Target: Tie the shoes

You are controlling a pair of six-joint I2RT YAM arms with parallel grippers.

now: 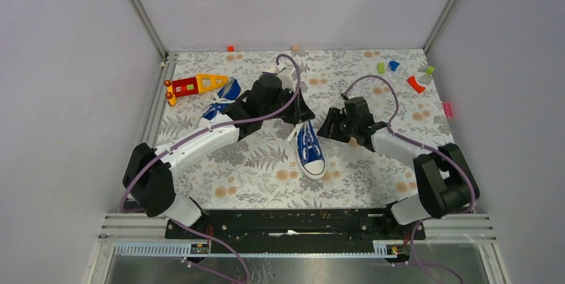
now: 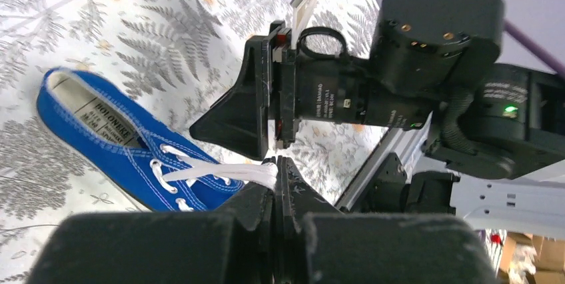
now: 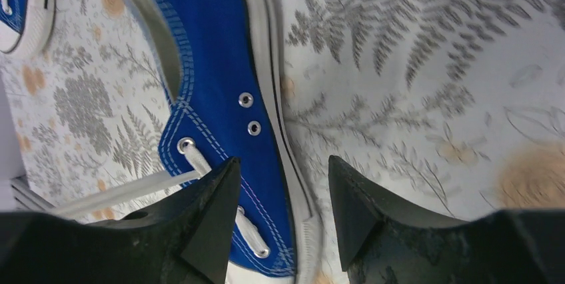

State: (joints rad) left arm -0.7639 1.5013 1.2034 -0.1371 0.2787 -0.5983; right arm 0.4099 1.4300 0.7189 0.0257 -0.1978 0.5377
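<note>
Left claw [image 2: 275, 167] pinched closed, right claw [image 3: 283, 176] spread apart.

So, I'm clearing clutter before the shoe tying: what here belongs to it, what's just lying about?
Job: near shoe, far shoe, white lace in the left pincer, right pincer.
Lying about: red-orange-yellow toy, red piece, blue piece, green block.

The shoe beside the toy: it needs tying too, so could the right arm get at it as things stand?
Probably not. The left arm lies across the way, its tool shut on the middle shoe's lace, and the toy-side shoe sits beyond, partly under that arm.
</note>
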